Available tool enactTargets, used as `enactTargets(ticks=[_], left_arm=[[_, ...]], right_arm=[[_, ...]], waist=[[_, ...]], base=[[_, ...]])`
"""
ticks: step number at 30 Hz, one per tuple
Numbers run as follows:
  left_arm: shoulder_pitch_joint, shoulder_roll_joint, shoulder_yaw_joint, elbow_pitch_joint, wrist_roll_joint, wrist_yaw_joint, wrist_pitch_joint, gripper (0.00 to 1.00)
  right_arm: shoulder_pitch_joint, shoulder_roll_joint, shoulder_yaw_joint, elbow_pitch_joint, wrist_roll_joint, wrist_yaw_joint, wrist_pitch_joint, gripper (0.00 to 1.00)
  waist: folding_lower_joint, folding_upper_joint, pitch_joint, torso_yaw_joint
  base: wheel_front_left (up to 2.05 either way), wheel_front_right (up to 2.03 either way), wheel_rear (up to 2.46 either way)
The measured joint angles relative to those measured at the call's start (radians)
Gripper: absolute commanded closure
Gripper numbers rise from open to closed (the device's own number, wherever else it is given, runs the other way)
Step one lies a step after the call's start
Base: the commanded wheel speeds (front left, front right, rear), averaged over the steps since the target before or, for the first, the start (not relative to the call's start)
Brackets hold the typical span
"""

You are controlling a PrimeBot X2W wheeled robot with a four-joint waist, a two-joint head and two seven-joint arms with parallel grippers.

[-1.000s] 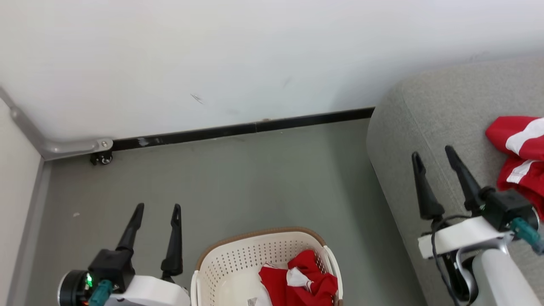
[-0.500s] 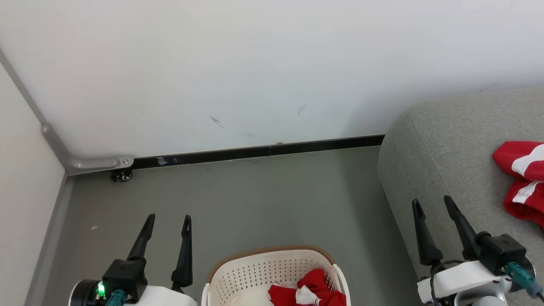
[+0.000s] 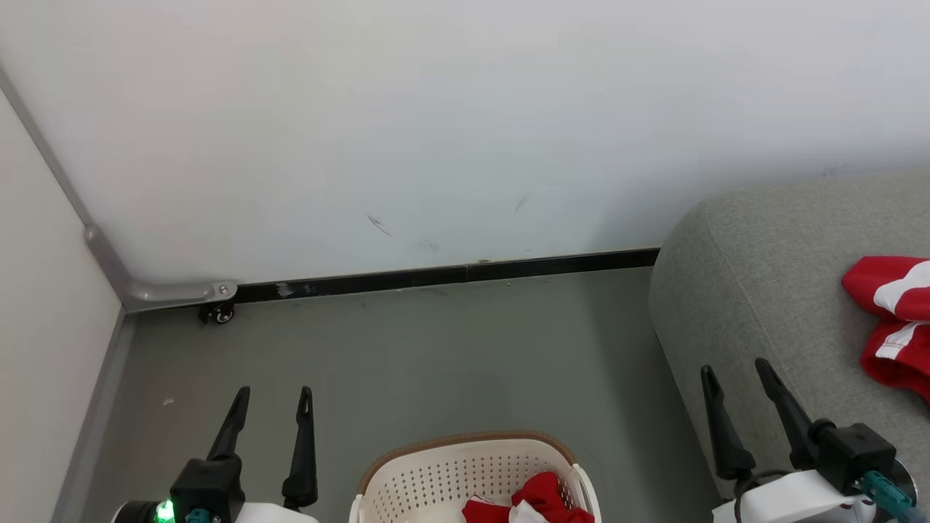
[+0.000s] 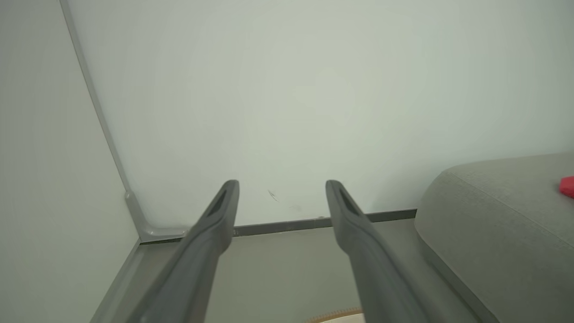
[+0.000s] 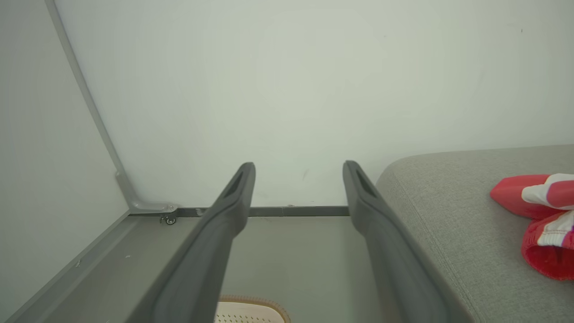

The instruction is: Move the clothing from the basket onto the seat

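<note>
Inside the basket (image 3: 434, 473), red clothing (image 3: 543, 497), another garment (image 3: 888, 319) on the seat (image 3: 763, 290)

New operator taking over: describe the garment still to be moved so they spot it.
Left of the grey sofa, on the floor, stands a cream perforated basket with a brown rim. The crumpled red clothing inside it is yours; the other red garment already lies on the sofa.

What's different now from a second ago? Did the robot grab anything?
The head camera tilted up, so everything slid down the picture. The right claw drew back from the red clothing on the grey sofa. Nothing was grabbed or released. Both claws stayed open and empty; the left claw moved a little left, while the basket and red garment inside it kept their places.
</note>
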Motion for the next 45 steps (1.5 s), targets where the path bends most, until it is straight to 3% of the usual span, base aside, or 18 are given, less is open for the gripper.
enactTargets(ticks=[45], left_arm=[[0.004,0.012,0.037,0.015,0.007,0.012,0.000,0.00]], right_arm=[[0.054,0.003,0.012,-0.133,0.044,0.000,0.054,0.00]], waist=[[0.0000,0.0000,0.040,0.001]], base=[[0.00,0.00,0.00]])
